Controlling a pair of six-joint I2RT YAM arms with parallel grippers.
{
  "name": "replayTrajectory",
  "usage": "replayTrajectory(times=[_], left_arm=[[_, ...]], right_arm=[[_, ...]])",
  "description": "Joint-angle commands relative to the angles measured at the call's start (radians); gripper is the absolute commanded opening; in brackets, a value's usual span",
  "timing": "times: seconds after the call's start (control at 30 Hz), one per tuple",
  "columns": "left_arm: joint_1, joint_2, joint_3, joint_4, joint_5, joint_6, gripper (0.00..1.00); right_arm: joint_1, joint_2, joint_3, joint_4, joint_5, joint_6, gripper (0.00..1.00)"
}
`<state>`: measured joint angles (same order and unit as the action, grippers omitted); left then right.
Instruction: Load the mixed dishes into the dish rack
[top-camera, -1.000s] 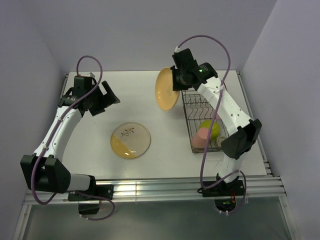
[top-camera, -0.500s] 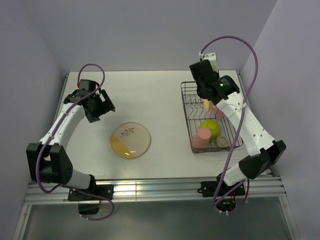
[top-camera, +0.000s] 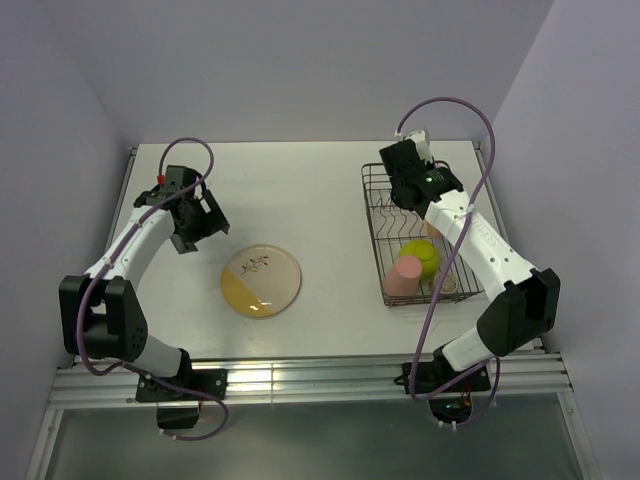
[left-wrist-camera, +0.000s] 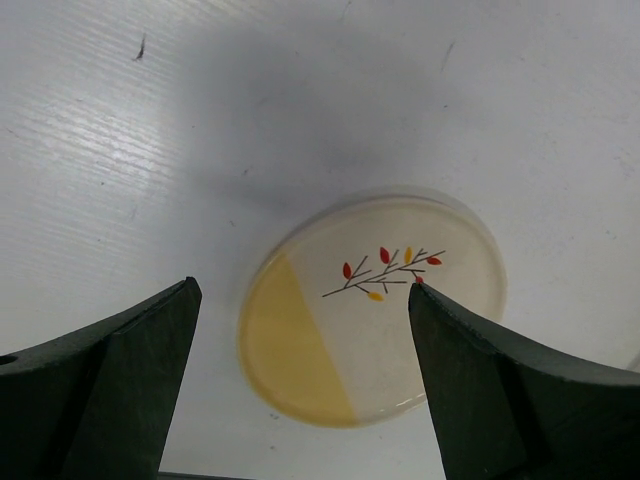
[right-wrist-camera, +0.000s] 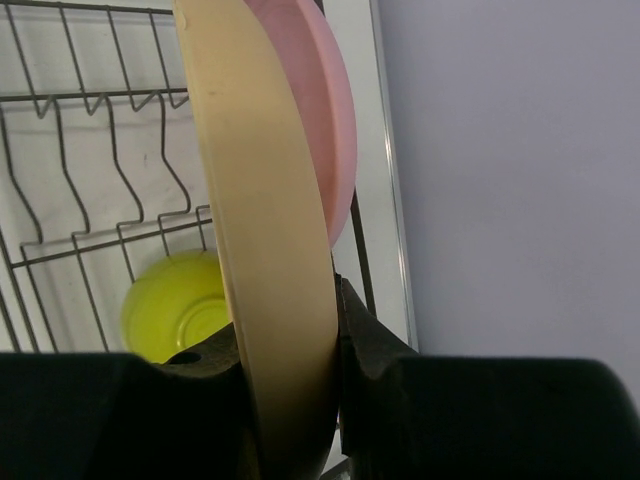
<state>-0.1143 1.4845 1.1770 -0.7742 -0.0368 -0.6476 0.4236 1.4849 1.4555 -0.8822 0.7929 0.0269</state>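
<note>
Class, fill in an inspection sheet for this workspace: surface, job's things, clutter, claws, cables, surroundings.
Surface: white table.
Job's things: twig plate flat on table; orange plate on edge at dish rack, pink plate beside it; lime-green bowl, pink cup inside rack.
Clutter: nothing seen.
Claws: left claw open, off the twig plate; right claw shut on orange plate.
Cables: purple cable loops over each arm.
Surroundings: pale walls on three sides.

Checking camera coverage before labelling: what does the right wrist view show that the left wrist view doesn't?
Right wrist only: the orange plate on edge, clamped in the right end effector, the pink plate behind it, the lime-green bowl and the dish rack. Left wrist only: the twig-motif plate flat on the table, the left end effector open above it. Both: the table and dark fingers.
</note>
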Motion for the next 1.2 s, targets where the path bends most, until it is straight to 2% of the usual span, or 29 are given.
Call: replayTrajectory(times=[0.0,0.3,0.67,0.7,0.77,0.8,0.83,0.87,0.97,1.0,1.07,1.1,1.17], left_arm=[[0.001,0.028,-0.026,-0.037,-0.058,0.014,0.91],[0.001,0.02,-0.077,-0.033,-0.038,0.002,0.91],[0.001,0.022,-0.083,-0.054,-0.038,-0.001,0.91],[0.001,0.02,-0.086,-0.057,-0.037,-0.003,0.91],[0.001,0.017,-0.103,-0.056,-0.026,-0.003,0.91],[0.001,0.016,-0.109,-0.054,-0.023,-0.003,0.92],[0.001,0.014,-0.114,-0.051,-0.017,-0.003,0.92],[0.001,0.014,-0.125,-0.05,-0.002,-0.001,0.91],[0.001,0.011,-0.142,-0.046,0.024,-0.003,0.91],[0.001,0.01,-0.145,-0.045,0.028,-0.004,0.91],[0.001,0.007,-0.154,-0.04,0.028,-0.006,0.91],[0.001,0.007,-0.157,-0.039,0.029,-0.006,0.91],[0.001,0.01,-0.163,-0.039,0.037,-0.007,0.91]], right_arm=[[-0.029,-0.014,-0.014,0.118,0.042,-0.05,0.0],[-0.059,0.034,-0.037,0.152,-0.055,-0.028,0.0],[-0.063,0.123,-0.027,0.141,-0.089,0.03,0.0],[-0.065,0.129,-0.021,0.134,-0.095,0.037,0.03],[-0.068,0.146,-0.008,0.109,-0.11,0.068,0.15],[-0.069,0.152,-0.004,0.1,-0.115,0.077,0.34],[-0.071,0.161,-0.003,0.092,-0.118,0.096,0.43],[-0.072,0.166,-0.003,0.08,-0.119,0.105,0.59],[-0.074,0.17,-0.012,0.066,-0.119,0.134,0.69],[-0.075,0.167,-0.017,0.065,-0.116,0.14,0.78],[-0.083,0.156,-0.023,0.058,-0.11,0.157,0.82],[-0.086,0.152,-0.023,0.055,-0.112,0.165,0.89],[-0.097,0.132,-0.021,0.046,-0.112,0.182,0.93]])
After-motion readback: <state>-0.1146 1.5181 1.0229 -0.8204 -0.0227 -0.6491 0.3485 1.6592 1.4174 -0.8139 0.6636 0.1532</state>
